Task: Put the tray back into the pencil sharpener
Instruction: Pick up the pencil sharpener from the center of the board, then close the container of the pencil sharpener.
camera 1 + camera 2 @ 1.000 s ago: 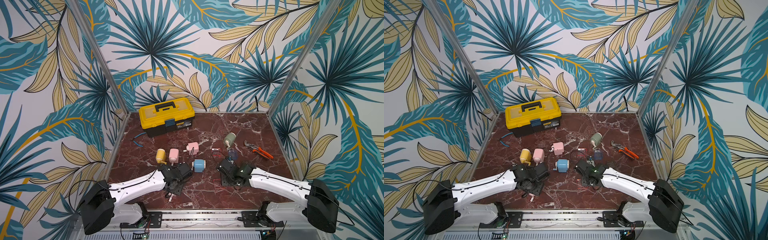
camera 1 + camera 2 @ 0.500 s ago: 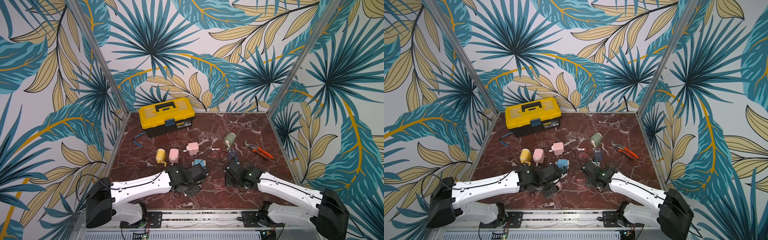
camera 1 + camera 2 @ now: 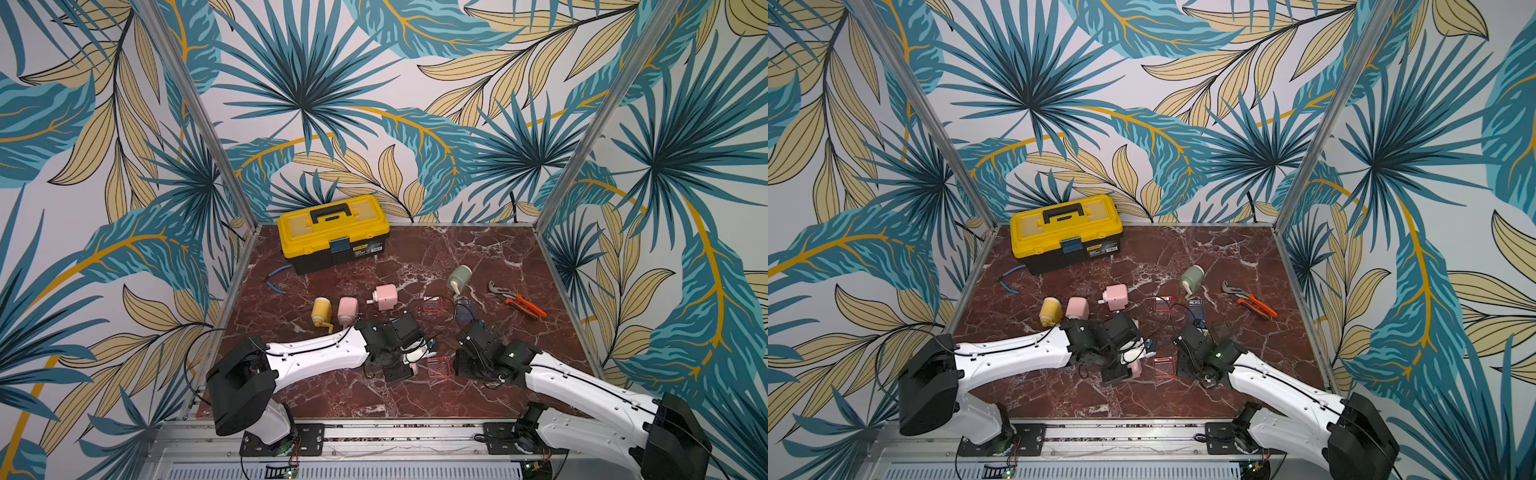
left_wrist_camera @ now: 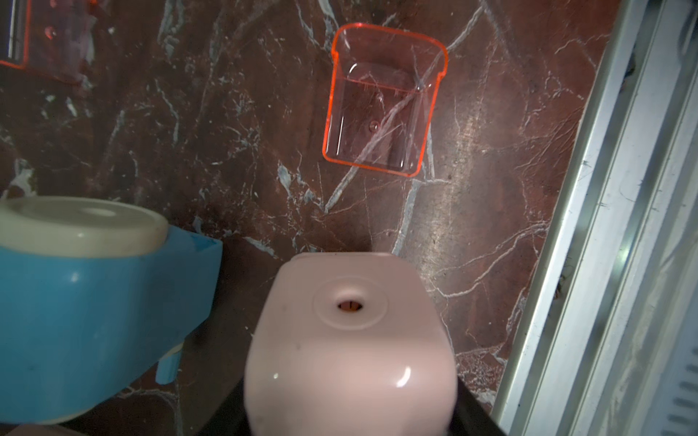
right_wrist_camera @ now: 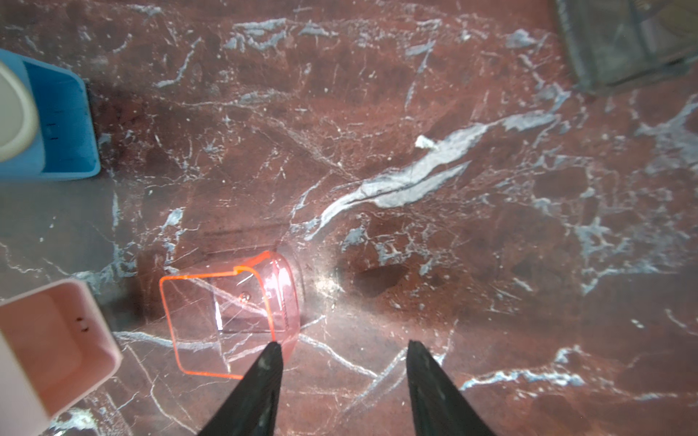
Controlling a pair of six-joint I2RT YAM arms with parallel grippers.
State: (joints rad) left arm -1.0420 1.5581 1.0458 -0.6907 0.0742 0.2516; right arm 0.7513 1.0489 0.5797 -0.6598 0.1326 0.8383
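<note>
My left gripper (image 3: pixel 397 371) is shut on a pink pencil sharpener (image 3: pixel 413 368), held low over the table. In the left wrist view the pencil sharpener (image 4: pixel 349 339) fills the space between the jaws, its pencil hole facing the camera. A clear orange tray (image 3: pixel 439 366) lies on the marble just right of it, apart from it; in the left wrist view the tray (image 4: pixel 381 102) lies ahead. My right gripper (image 5: pixel 342 345) stands open beside the tray (image 5: pixel 230 317), one fingertip at its edge, nothing between the fingers. The sharpener's open cavity (image 5: pixel 49 339) faces the tray.
A blue sharpener (image 4: pixel 94 302) lies close against my left wrist. A second orange tray (image 3: pixel 432 304), a blue tray (image 3: pixel 465 309), pink (image 3: pixel 385 297), yellow (image 3: pixel 321 313) and green (image 3: pixel 459 277) sharpeners, orange pliers (image 3: pixel 519 305) and a yellow toolbox (image 3: pixel 332 232) lie farther back. The front rail (image 4: pixel 604 226) is close.
My left arm carried the pink sharpener rightward to beside the orange tray. My right arm shifted slightly to the right, staying by the tray. The blue sharpener now sits half hidden by my left wrist.
</note>
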